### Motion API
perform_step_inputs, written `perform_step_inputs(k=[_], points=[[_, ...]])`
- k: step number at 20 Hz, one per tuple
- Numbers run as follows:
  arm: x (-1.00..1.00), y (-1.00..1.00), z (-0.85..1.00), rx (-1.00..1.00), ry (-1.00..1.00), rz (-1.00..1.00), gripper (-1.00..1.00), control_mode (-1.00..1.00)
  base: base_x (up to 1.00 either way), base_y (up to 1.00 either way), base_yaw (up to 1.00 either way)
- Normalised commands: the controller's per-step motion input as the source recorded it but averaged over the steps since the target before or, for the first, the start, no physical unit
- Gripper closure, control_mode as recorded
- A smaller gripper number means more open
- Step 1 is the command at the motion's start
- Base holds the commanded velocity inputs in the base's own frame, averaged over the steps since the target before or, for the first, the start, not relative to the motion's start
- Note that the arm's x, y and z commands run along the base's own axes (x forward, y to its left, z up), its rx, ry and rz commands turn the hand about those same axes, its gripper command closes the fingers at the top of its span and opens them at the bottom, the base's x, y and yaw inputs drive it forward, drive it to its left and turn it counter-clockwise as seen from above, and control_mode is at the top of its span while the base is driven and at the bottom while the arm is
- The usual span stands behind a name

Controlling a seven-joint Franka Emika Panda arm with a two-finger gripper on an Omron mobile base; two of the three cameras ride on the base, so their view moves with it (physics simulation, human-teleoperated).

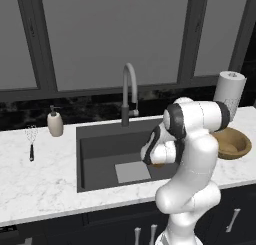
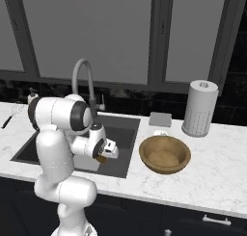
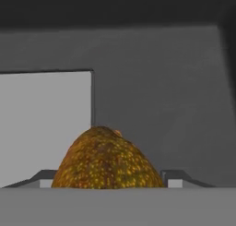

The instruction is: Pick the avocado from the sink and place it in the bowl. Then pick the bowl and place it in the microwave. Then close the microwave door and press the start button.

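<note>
The orange-brown avocado (image 3: pixel 106 160) sits between my two fingertips (image 3: pixel 174 178), which press on its sides, over the dark floor of the sink (image 1: pixel 100 149). A sliver of the avocado (image 2: pixel 100 158) peeks out under my hand, low inside the basin's right half. My gripper (image 1: pixel 157 163) is shut on it. The wood-brown bowl (image 2: pixel 181 148) stands on the counter just right of the sink, apart from my hand. The microwave and its door are out of view.
The curved faucet (image 1: pixel 129 89) rises behind the basin. A paper towel roll (image 2: pixel 200 107) stands behind the bowl, with a flat grey square (image 2: pixel 160 119) next to it. A soap bottle (image 1: pixel 55 123) and a whisk (image 1: pixel 31 139) lie left of the sink.
</note>
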Motion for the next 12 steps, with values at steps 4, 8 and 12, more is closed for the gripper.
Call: perform_step_inputs(k=[4, 8, 12], points=[[-0.39, -0.22, 1.0, 0.0, -0.04, -0.11, 1.0, -1.0, 0.0, 0.0, 0.0], [-0.02, -0.03, 1.0, 0.0, -0.01, -0.15, 1.0, -1.0, 0.0, 0.0, 0.0], [-0.06, -0.05, 1.0, 0.01, 0.0, -0.17, 1.0, -1.0, 0.0, 0.0, 0.0]])
